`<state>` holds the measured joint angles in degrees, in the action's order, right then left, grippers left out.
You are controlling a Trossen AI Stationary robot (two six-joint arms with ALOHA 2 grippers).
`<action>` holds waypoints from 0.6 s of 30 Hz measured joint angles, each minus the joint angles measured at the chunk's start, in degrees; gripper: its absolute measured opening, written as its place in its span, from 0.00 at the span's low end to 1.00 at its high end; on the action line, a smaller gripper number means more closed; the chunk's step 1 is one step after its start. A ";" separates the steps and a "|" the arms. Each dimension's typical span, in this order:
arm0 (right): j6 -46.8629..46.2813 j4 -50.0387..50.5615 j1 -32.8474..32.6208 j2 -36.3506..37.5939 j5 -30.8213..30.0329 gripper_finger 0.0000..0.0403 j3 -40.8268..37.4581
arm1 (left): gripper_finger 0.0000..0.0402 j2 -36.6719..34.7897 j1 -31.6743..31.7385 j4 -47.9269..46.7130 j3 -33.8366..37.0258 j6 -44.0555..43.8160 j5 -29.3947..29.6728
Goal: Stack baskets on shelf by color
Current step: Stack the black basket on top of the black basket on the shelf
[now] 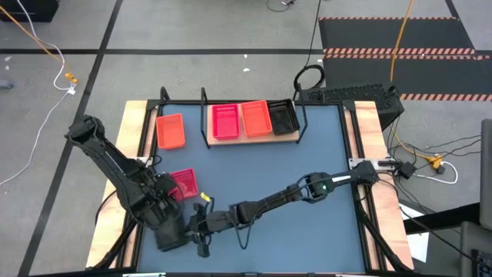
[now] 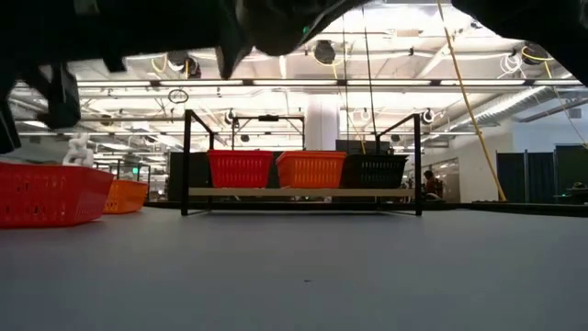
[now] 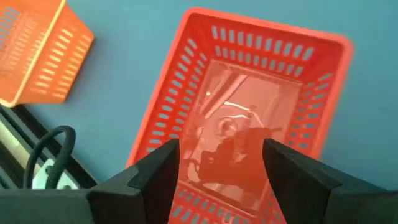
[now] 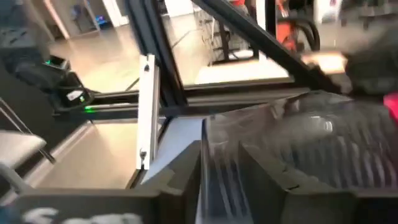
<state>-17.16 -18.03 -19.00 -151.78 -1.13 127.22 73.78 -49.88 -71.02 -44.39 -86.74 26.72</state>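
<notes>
The wooden shelf point(image 1: 254, 137) point(image 2: 303, 192) at the table's far side carries a pinkish-red basket point(image 1: 224, 121), an orange basket point(image 1: 257, 118) and a black basket point(image 1: 284, 117) side by side. To its left, an orange basket point(image 1: 171, 131) point(image 3: 37, 53) rests flat on the table. A second pinkish-red basket point(image 1: 185, 182) point(image 3: 249, 118) sits on the table near the left. My left gripper point(image 1: 174, 195) point(image 3: 227, 174) is open, just above that basket's near end. Near the front-left corner my right gripper point(image 1: 198, 229) point(image 4: 221, 180) is shut on a dark basket point(image 4: 311, 143). My right gripper pinches a slatted side wall point(image 4: 219, 171) of the dark basket between its two fingers. The picture is smeared, so which wall and how the basket sits cannot be told.
The shelf's black wire frame point(image 1: 164, 96) rises around the board. Wooden side rails point(image 1: 137, 131) and metal frame bars point(image 4: 146, 106) border the blue tabletop. Both arms crowd the near-left corner. Bare blue surface lies in the middle and near right point(image 1: 307, 231).
</notes>
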 joint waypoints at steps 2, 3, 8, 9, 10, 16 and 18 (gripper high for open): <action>-3.03 3.68 0.51 -0.10 -0.04 0.32 -0.72 | 0.58 0.00 -0.71 -0.01 -0.47 0.00 0.07; -3.64 5.43 0.86 -0.16 -0.09 0.35 -1.35 | 0.58 0.00 -1.14 -0.01 -0.79 -0.02 0.05; -4.81 8.34 2.32 0.35 2.10 0.45 -3.60 | 0.58 0.00 -4.24 0.18 -2.60 -0.02 -2.34; -4.71 8.69 2.46 0.33 2.62 0.46 -4.03 | 0.58 0.02 -5.06 0.36 -3.20 0.00 -3.34; -4.72 9.12 2.57 0.36 3.28 0.46 -4.12 | 0.58 0.00 -6.03 0.69 -3.86 -0.02 -4.11; -2.35 17.78 1.73 4.46 4.12 0.46 -4.15 | 0.58 0.01 -13.30 9.77 -5.61 1.58 -12.04; -1.00 22.50 0.73 6.21 2.75 0.45 -4.07 | 0.58 0.40 -15.82 15.05 -5.31 2.26 -12.89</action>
<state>-18.16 4.47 -18.27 -145.56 1.62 123.15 74.18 -65.70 -55.97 -49.70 -84.48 13.83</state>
